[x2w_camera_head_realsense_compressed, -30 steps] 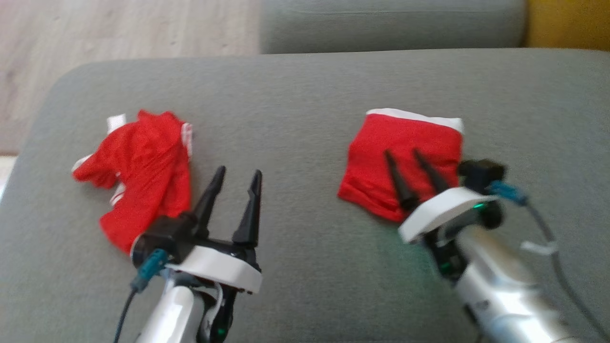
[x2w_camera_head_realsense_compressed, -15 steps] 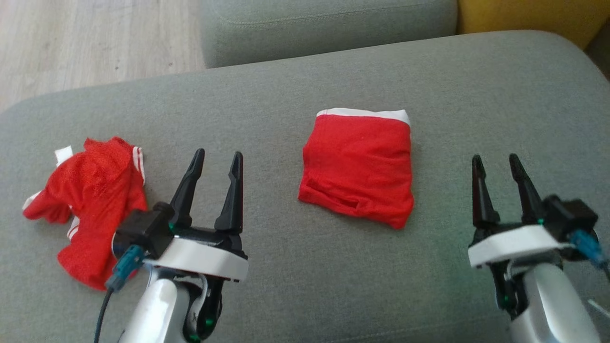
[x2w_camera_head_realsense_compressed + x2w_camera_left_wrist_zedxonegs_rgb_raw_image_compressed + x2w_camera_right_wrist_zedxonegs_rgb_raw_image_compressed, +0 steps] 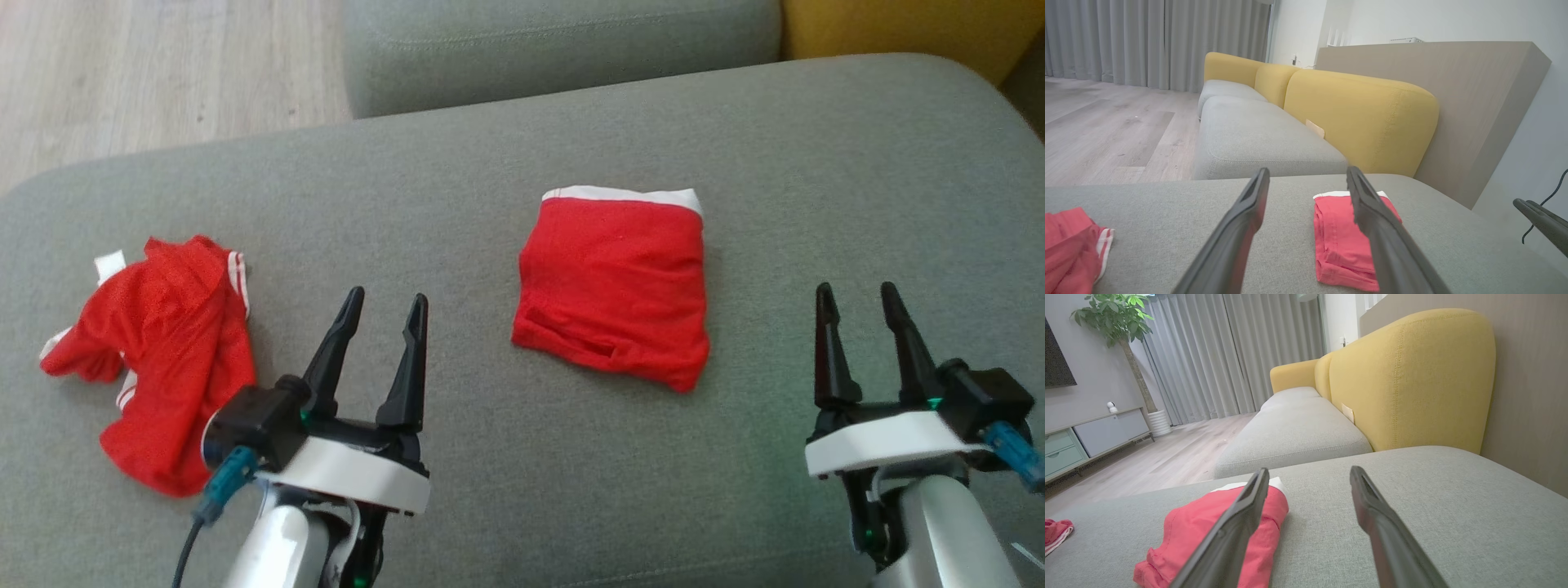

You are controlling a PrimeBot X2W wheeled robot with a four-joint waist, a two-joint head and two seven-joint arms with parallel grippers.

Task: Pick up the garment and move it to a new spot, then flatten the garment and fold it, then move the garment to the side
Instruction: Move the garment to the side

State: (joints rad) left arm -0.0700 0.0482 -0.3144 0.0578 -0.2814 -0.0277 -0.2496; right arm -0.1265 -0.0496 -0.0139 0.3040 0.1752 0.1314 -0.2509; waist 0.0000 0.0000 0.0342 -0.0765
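A folded red garment with a white waistband (image 3: 612, 286) lies flat in the middle of the grey cushion (image 3: 506, 490). A second red garment with white stripes (image 3: 163, 351) lies crumpled at the left. My left gripper (image 3: 388, 296) stands open between the two, touching neither. My right gripper (image 3: 856, 287) is open to the right of the folded garment, clear of it. The left wrist view looks past the open left gripper (image 3: 1308, 171) at the folded garment (image 3: 1337, 232) and the crumpled one (image 3: 1069, 241). Beyond the open right gripper (image 3: 1309, 471) the folded garment (image 3: 1200, 526) lies to the left.
A second grey seat cushion (image 3: 563, 41) lies beyond this one. The yellow backrest (image 3: 1363, 118) runs along the right side, against a wall panel (image 3: 1453, 94). Wooden floor (image 3: 147, 73) lies past the cushion's far left edge. A cabinet (image 3: 1090, 437) and potted plant (image 3: 1114, 318) stand far off.
The head camera has shifted. My right gripper has come off the folded garment and moved to its right, empty. My left gripper has moved only slightly. The garments lie still.
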